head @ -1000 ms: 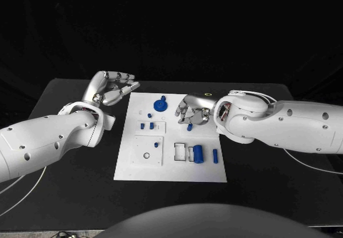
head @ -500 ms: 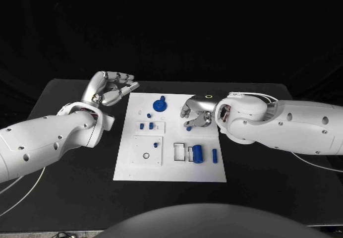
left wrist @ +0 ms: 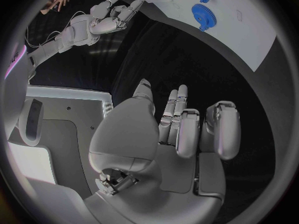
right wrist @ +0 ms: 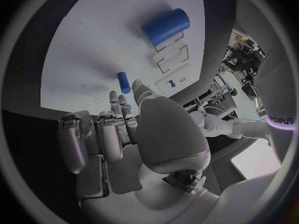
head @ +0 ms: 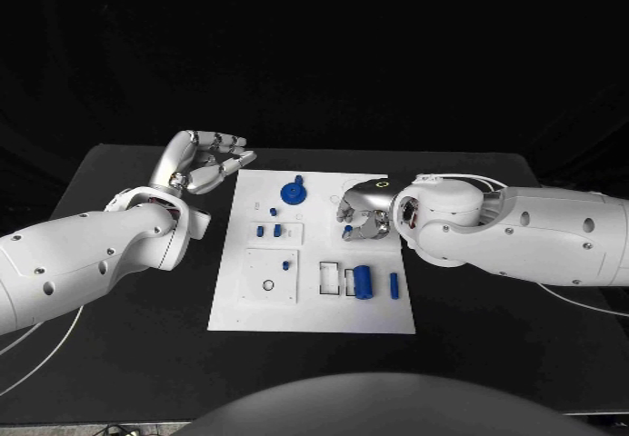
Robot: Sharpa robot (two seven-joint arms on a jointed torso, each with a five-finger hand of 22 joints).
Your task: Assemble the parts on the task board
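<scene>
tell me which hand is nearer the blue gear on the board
Left. The right hand hovers over the task board at the small blue peg; the left hand is off the board's far left corner.

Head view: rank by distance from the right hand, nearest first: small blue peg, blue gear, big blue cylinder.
From the right hand:
1. Small blue peg, right at its fingertips, mid-board.
2. Big blue cylinder, near end of the task board, in the row of slots.
3. Blue gear, far end, toward the left hand's side.
</scene>
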